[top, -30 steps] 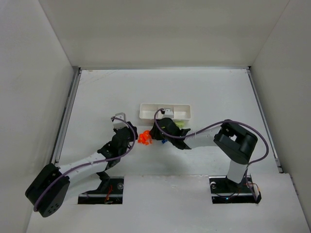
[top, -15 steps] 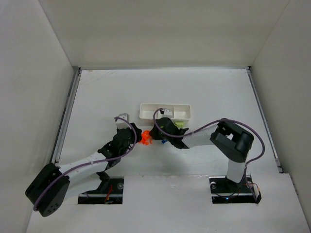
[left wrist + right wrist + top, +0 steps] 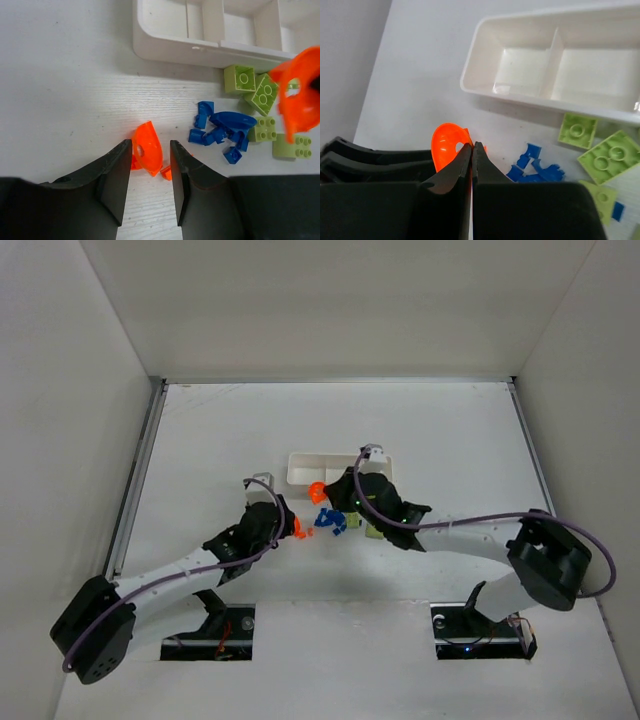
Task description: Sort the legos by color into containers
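Observation:
My right gripper (image 3: 327, 496) (image 3: 471, 145) is shut on a curved orange-red lego shell (image 3: 445, 145), held above the table just in front of the white three-compartment tray (image 3: 305, 469) (image 3: 550, 102); the shell also shows in the left wrist view (image 3: 300, 97). My left gripper (image 3: 288, 529) (image 3: 151, 146) is open, its fingers on either side of a second orange-red shell (image 3: 148, 151) lying on the table with small orange bits beside it. Blue legos (image 3: 222, 131) (image 3: 331, 520) and lime green bricks (image 3: 263, 95) (image 3: 374, 530) lie in a loose pile before the tray.
The tray compartments that show look empty. White walls stand on the left, right and back, with metal rails along the table's sides (image 3: 135, 480). The two arms' fingers are close together near the pile.
My right gripper has lifted an orange-red shell off the pile and swung right and back toward the tray, uncovering the blue legos. My left gripper has moved right, up to the remaining orange-red pieces.

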